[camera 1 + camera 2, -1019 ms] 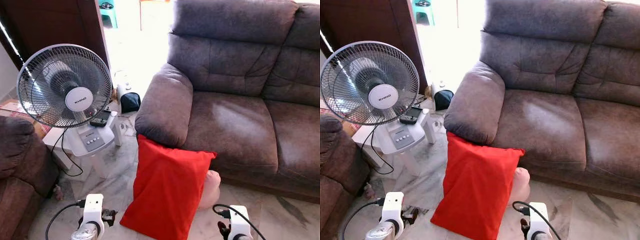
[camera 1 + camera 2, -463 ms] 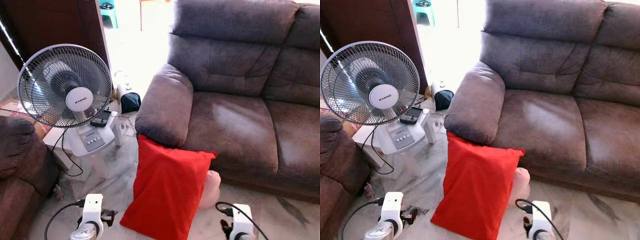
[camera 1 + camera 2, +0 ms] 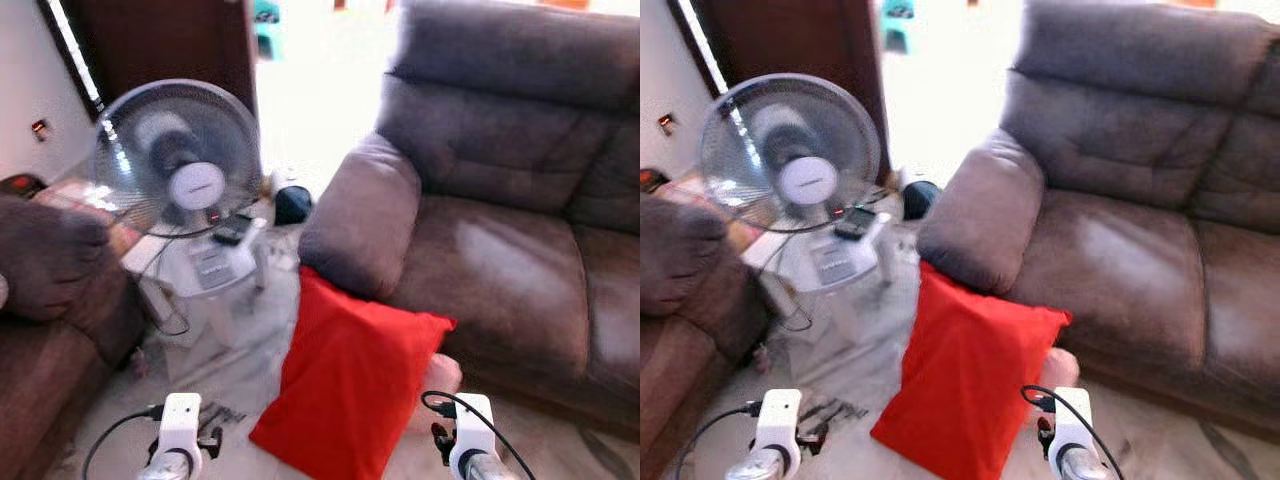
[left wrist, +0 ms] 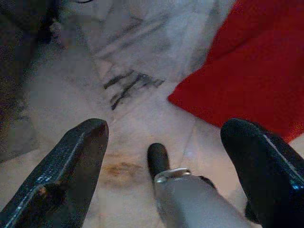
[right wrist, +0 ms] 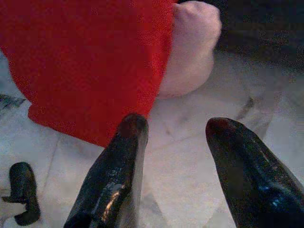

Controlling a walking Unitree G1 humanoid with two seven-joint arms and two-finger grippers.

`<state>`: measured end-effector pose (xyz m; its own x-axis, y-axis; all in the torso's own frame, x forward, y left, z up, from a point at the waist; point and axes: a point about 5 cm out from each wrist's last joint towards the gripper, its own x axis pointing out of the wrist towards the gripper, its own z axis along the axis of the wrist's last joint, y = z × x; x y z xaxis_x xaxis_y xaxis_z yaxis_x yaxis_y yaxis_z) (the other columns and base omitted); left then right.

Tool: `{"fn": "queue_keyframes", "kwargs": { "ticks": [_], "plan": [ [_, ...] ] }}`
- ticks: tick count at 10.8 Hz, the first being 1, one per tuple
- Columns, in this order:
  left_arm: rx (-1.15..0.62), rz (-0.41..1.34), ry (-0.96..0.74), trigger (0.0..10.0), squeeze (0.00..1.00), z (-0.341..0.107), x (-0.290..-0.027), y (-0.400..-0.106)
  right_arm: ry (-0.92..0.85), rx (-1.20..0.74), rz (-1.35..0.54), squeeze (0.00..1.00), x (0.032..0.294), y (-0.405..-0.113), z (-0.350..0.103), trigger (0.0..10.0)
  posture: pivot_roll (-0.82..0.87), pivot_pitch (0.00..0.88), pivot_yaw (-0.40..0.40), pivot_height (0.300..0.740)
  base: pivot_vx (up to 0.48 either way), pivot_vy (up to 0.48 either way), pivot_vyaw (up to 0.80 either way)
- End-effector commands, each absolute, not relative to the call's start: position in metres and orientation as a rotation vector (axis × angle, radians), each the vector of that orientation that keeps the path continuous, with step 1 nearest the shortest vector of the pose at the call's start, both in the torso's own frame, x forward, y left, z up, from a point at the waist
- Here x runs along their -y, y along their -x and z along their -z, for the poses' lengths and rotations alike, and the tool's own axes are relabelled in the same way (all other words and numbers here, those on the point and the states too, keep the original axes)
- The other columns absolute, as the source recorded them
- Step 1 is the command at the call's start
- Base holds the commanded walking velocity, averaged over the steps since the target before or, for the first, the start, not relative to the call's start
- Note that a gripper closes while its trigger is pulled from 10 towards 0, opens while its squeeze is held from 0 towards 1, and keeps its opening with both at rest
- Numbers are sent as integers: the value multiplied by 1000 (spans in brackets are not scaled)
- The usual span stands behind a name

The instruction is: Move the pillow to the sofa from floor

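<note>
Marble floor (image 3: 235, 365) runs between two brown seats, and the red pillow (image 3: 350, 375) stands on it on edge, tilted back so its top corner rests against the sofa (image 3: 500, 250) just under the armrest (image 3: 360, 215). Tucked behind the pillow, between it and the sofa front, is a pale pink lump (image 5: 190, 52), soft-looking; I cannot tell what it is. Beside the armrest, on the side away from the seat, a fan (image 3: 180, 160) stands on a small white surface (image 3: 205, 270), with a remote (image 3: 232, 234) next to it. Both arms are low and short of the pillow: the left gripper (image 4: 164, 142) hangs over bare floor near the pillow's lower corner, fingers spread wide and holding nothing; the right gripper (image 5: 175, 137) is likewise spread and empty, near the pillow's edge by the pink lump. The pillow looks light, plump and floppy, with cloth that should not slip much, so it will likely sag if pinched at one corner. A better hold, I'd judge, is one gripper on each side edge, squeezing deep into the stuffing, well clear of the fan.
</note>
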<state>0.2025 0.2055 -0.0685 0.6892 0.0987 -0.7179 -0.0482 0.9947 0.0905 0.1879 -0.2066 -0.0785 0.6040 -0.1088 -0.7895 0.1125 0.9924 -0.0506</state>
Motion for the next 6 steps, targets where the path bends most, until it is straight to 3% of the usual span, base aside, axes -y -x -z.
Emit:
{"fn": "queue_keyframes", "kwargs": {
  "ticks": [1, 3, 6],
  "plan": [
    [-814, -80, -79, 10000, 0, 69, -206, -202, 18, -895, 126, 0, 208, -192, 76, 10000, 40, 0, -58, 736, 0, -304, 0],
    [-814, -80, -77, 10000, 0, 69, -204, -201, 23, -892, 126, 0, 209, -193, 75, 10000, 38, 0, -60, 736, 0, -306, 800],
    [-812, -82, -71, 10000, 0, 69, -203, -202, 33, -867, 122, 0, 209, -195, 74, 10000, 36, 0, -61, 736, 0, -303, 0]
  ]
}}
